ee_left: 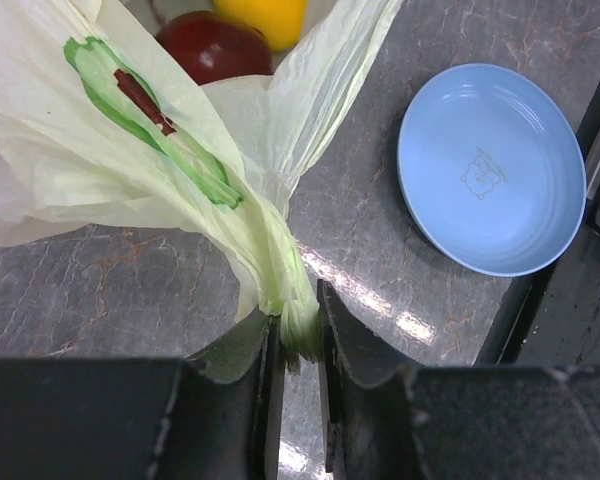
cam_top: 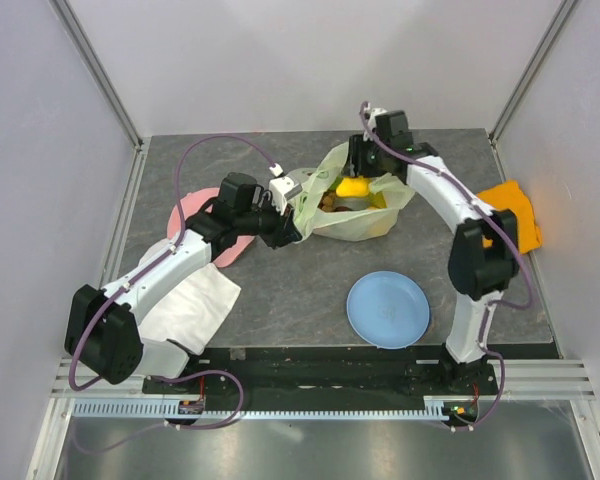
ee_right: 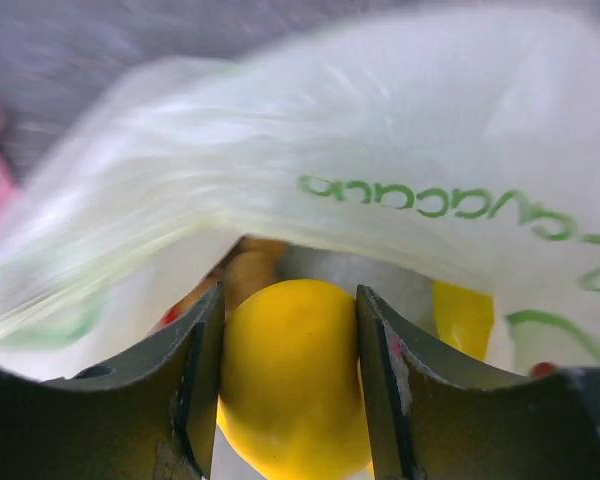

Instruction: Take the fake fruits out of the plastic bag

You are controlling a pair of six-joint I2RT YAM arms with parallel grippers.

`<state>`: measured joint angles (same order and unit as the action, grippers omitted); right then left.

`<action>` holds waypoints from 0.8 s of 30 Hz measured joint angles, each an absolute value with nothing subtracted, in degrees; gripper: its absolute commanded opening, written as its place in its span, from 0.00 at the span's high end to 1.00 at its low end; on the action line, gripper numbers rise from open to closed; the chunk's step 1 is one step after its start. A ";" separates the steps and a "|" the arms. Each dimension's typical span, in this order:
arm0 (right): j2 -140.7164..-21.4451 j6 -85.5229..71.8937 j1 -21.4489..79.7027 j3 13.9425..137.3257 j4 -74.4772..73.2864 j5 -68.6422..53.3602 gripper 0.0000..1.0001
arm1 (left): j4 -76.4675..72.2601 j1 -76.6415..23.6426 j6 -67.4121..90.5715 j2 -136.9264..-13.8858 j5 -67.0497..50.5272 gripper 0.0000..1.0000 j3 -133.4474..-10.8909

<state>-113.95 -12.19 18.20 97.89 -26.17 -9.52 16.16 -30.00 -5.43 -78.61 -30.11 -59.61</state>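
The fake fruits [cam_top: 332, 201] lie in the plastic bag [cam_top: 365, 222] mid-table; seemingly none is out yet. The right gripper [ee_right: 290, 298] is clamped on a yellow fruit [ee_right: 292, 400] at the bag's mouth, and the left gripper [ee_left: 300, 325] pinches the bag's gathered edge.

From the top we look steeply down from behind the near edge, far enough to hold the whole table [cam_top: 280, 300]. On the left wrist we sit close over the bag [ee_left: 130, 150], facing the tabletop and the plate [ee_left: 490, 170]. On the right wrist we are nearly against the yellow fruit [ee_right: 290, 380]. All three views share bag and fruit; top and left wrist share the plate.
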 measured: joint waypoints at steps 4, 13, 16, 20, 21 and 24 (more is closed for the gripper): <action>-101.86 -11.86 17.85 94.50 -26.52 -12.53 0.89 | 15.79 -30.00 -5.45 -78.59 -30.00 0.76 -59.61; -85.36 -7.75 18.15 88.07 -29.58 -24.99 0.88 | 15.09 -29.98 -6.11 -78.43 -28.01 0.76 -59.61; -82.02 -1.43 19.20 87.18 -34.85 -28.25 0.88 | 14.72 -29.98 -6.37 -78.43 -27.07 0.76 -59.61; -72.27 9.04 21.34 76.64 -42.72 -30.65 0.87 | 14.50 -29.98 -6.66 -78.43 -26.68 0.76 -59.75; -70.02 11.38 21.65 73.65 -44.42 -30.83 0.86 | 14.48 -29.98 -6.79 -78.43 -26.57 0.76 -59.88; -65.95 17.72 22.39 65.47 -48.84 -30.63 0.86 | 14.46 -29.95 -7.05 -78.43 -26.00 0.76 -60.62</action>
